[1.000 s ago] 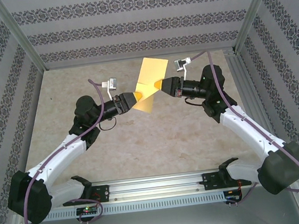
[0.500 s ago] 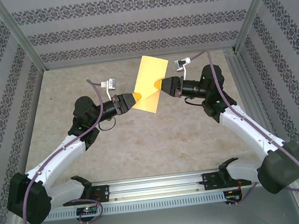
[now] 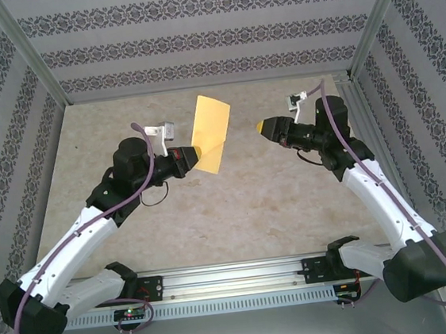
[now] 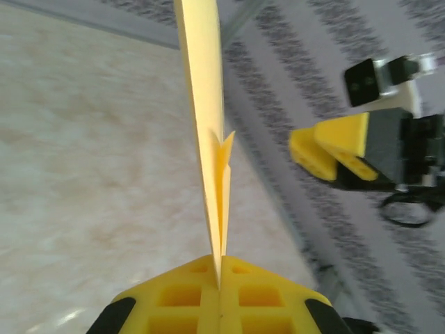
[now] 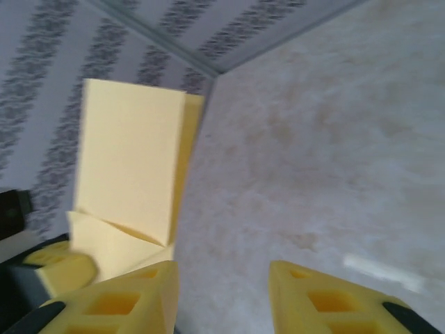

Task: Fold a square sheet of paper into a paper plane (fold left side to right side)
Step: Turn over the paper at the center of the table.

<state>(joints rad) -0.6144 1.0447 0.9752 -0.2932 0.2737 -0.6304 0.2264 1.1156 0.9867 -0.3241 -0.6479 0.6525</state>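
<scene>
My left pincer (image 4: 219,278) is clamped on the sheet of paper (image 3: 210,132), held upright over the table (image 3: 236,213). My right pincer (image 5: 221,285) gapes nearby, empty. I judge it halved, perhaps one corner folded too, with the dart unmade.

Matt yellow paper (image 3: 211,132) (smooth tabletop (image 3: 235,205))

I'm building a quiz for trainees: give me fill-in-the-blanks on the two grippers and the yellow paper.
The left gripper is ____ (open/shut) on the sheet of paper. The right gripper has its jaws ____ (open/shut). The right gripper is ____ (touching/apart from) the paper. Missing words: shut; open; apart from.
</scene>
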